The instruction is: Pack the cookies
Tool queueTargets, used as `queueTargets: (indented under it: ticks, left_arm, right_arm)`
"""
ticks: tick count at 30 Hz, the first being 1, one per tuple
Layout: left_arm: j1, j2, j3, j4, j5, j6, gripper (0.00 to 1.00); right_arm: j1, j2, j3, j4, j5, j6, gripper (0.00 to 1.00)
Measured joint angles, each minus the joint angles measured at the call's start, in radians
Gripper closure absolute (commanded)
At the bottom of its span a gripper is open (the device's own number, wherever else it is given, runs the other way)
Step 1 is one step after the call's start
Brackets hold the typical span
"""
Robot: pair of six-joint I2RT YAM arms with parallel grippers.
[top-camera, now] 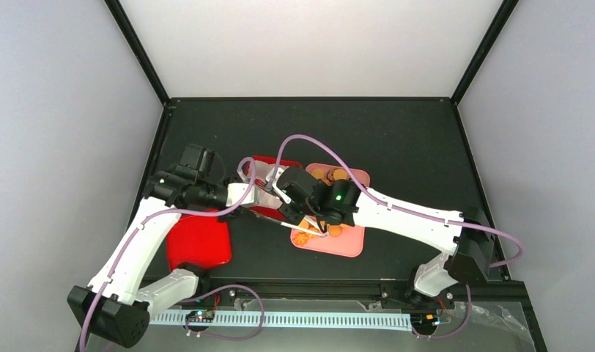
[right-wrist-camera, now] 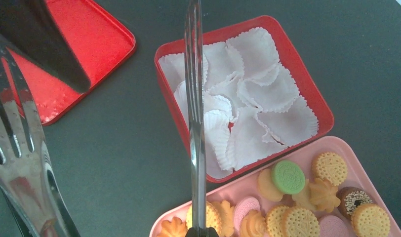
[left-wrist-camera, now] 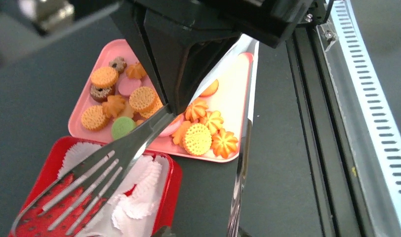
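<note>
The cookies (left-wrist-camera: 196, 138) (right-wrist-camera: 287, 177) lie in a heap on a pink tray (top-camera: 353, 246) (left-wrist-camera: 228, 98): golden rounds, orange swirls, pink ones, a green one and dark ones. Metal tongs (left-wrist-camera: 119, 153) (right-wrist-camera: 196, 123) stick out from my right gripper (right-wrist-camera: 202, 232) (top-camera: 309, 216), which is shut on them. Their forked arm hangs over the red box (left-wrist-camera: 171, 182) (right-wrist-camera: 312, 94) of white paper cups (right-wrist-camera: 267, 94). My left gripper (left-wrist-camera: 203, 233) (top-camera: 261, 196) sits at the tongs' tips, its fingers still apart, with the thin arm beside its right finger.
The box's red lid (top-camera: 199, 242) (right-wrist-camera: 90, 39) lies upside down to the left. A slotted metal rail (left-wrist-camera: 371, 123) (top-camera: 302, 320) runs along the near table edge. Purple cables loop over both arms.
</note>
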Motion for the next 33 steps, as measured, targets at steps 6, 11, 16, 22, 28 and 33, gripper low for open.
queueTargets:
  ticks: [6,11,16,22,28,33]
  left_arm:
    - [-0.017,0.0,-0.013,-0.004,-0.006,-0.001,0.98]
    - [-0.033,-0.008,-0.023,-0.004,0.012,-0.022,0.98]
    - [-0.033,-0.021,-0.023,0.064,0.016,-0.135,0.99]
    - [-0.033,-0.06,-0.026,0.282,0.013,-0.452,0.99]
    - [-0.033,-0.069,-0.027,0.476,-0.007,-0.824,0.99]
    - [-0.033,-0.077,-0.033,0.568,-0.002,-1.0,0.99]
  right_arm:
    - [0.0,0.002,0.014,-0.001,0.008,-0.019,0.99]
    - [-0.004,0.003,0.024,0.0,0.006,-0.026,0.73]
    - [-0.026,-0.03,0.028,0.053,-0.054,0.013,0.26]
    - [-0.195,-0.203,-0.005,0.171,-0.163,0.129,0.0]
    - [-0.396,-0.455,-0.129,0.338,-0.243,0.293,0.0]
    - [-0.439,-0.563,-0.252,0.43,-0.296,0.394,0.0]
